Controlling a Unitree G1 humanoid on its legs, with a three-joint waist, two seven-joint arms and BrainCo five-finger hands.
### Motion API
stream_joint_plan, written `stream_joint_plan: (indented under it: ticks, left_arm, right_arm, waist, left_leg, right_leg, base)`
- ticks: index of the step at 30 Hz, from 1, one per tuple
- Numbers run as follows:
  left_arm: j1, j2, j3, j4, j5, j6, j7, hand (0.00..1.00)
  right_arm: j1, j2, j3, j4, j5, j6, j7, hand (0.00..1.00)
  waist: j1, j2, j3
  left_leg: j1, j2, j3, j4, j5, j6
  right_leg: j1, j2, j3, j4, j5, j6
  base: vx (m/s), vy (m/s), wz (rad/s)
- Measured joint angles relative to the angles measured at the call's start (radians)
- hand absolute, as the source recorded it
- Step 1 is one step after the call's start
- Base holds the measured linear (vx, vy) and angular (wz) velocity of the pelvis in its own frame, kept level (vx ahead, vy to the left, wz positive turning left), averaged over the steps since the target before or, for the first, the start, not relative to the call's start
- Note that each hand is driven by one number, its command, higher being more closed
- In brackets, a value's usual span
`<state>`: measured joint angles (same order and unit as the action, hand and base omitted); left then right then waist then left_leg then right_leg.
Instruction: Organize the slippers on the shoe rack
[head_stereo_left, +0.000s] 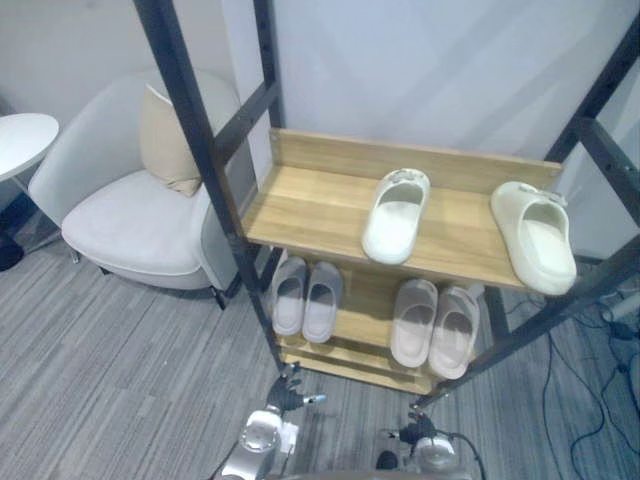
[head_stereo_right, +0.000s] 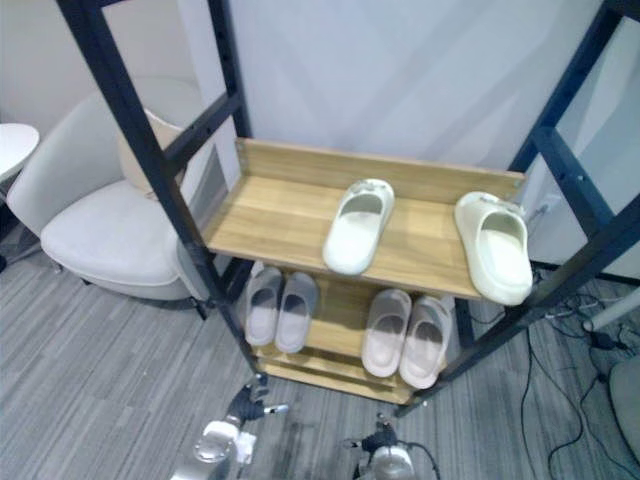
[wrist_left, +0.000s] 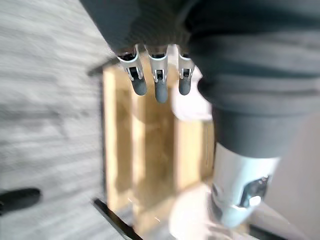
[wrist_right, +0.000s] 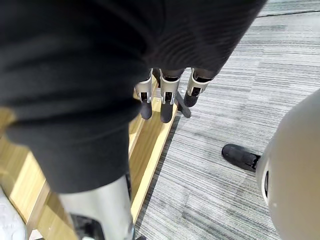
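Cream foam slipper (head_stereo_left: 535, 235) perches at right end of wooden shoe rack (head_stereo_left: 310, 205); your nudge could drop it. Left hand (wrist_left: 160, 85), right hand (wrist_right: 166, 107) slack, empty.

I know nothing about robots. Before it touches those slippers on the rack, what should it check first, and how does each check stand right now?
1. Hands free: ok. The left hand and right hand are open and hold nothing.
2. Hands up at the top shelf: not ok. Both hang low, below the shelves.
3. White slippers paired: not ok. The middle white slipper and the right white slipper lie apart.
4. Lower shelf tidy: ok. The left grey pair and right grey pair each sit side by side.
5. Path past the dark frame bar: cannot tell.
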<state>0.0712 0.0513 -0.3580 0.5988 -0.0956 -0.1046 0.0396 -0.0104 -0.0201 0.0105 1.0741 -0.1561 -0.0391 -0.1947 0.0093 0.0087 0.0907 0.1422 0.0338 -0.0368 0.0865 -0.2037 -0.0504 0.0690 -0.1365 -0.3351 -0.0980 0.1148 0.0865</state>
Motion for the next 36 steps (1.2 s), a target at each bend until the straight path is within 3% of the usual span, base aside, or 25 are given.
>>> stream_joint_plan:
  ticks: [13,20,36]
  left_arm:
    - [-0.055,0.055,-0.314,-0.376,-0.106,-0.018,-0.085,0.0]
    - [-0.143,0.056,-0.388,-0.481,-0.162,-0.028,-0.065,0.0]
    - [-0.337,0.035,-0.435,-0.704,-0.211,-0.057,0.026,0.0]
  right_arm:
    - [-0.001,-0.003,0.048,-0.006,-0.003,0.01,-0.005,0.0]
    - [-0.005,-0.011,0.087,-0.002,-0.004,0.013,-0.007,0.0]
    - [-0.005,-0.019,0.12,0.02,-0.005,0.026,-0.009,0.0]
  waist:
    - [-0.003,-0.002,-0.003]
    - [-0.004,-0.002,-0.011]
    - [0.003,0.002,-0.052]
  left_leg:
    - [0.001,0.005,-0.001,0.001,0.0,0.0]
    - [0.001,0.006,-0.001,0.001,0.0,0.0]
    - [-0.034,-0.013,0.004,0.005,0.022,0.007]
  right_leg:
    - [0.002,0.0,-0.008,0.0,0.001,-0.001]
    - [0.003,-0.001,-0.01,0.0,0.001,-0.002]
    - [-0.03,-0.023,0.007,0.008,0.016,-0.001]
  base:
    - [0.0,0.0,0.0]
    - [0.0,0.0,0.0]
    - [-0.01,0.0,0.0]
